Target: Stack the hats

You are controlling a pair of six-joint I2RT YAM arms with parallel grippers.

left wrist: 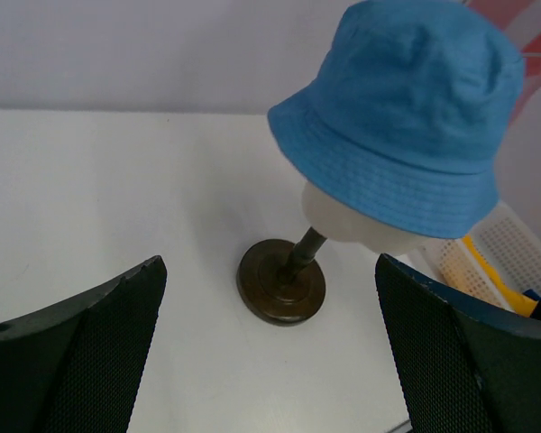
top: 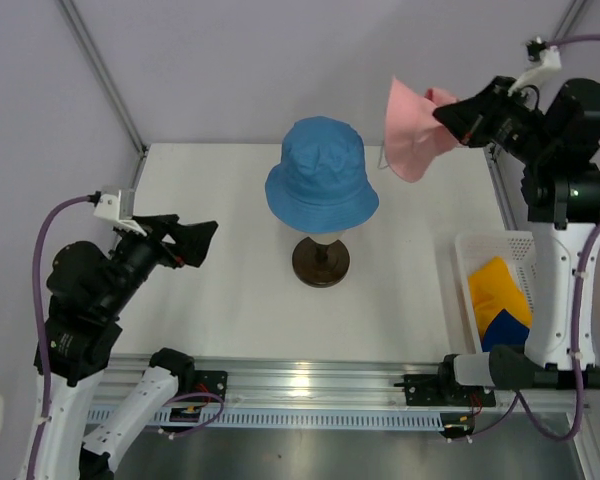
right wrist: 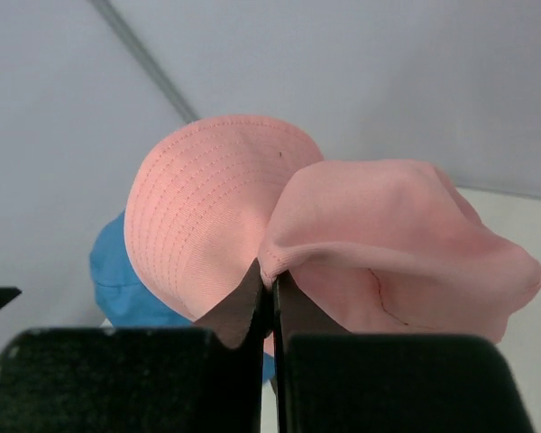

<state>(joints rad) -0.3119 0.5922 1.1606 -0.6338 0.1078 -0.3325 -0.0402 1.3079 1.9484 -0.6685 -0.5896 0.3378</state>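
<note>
The right hand (right wrist: 270, 293) is pinching the pink hat (right wrist: 379, 244) by a fold at its edge, jaws pressed together on the cloth. It is holding the hat in the air over the far right corner of the tabletop (top: 220, 180), with crown and brim hanging half collapsed. The light blue hat (top: 322, 175) is sitting on the cream head form (left wrist: 343, 221), whose dark round base (top: 320, 262) is standing mid-tabletop. The yellow-orange hat (top: 498, 285) and the navy hat (top: 505, 328) are lying in the white basket (top: 495, 243) at the right edge. The left hand (top: 198, 245) is hovering at the left, spread wide and empty, facing the form. The step in hand looks to be bringing the pink hat onto the blue one. To do it well, the arm should be carrying the pink hat high enough to clear the blue crown, turning its opening downward, lowering it centred, and letting go only once it is seated. The one-edge pinch is leaving the cloth floppy, so the left hand may be needed to spread the opposite brim without tipping the form.
</note>
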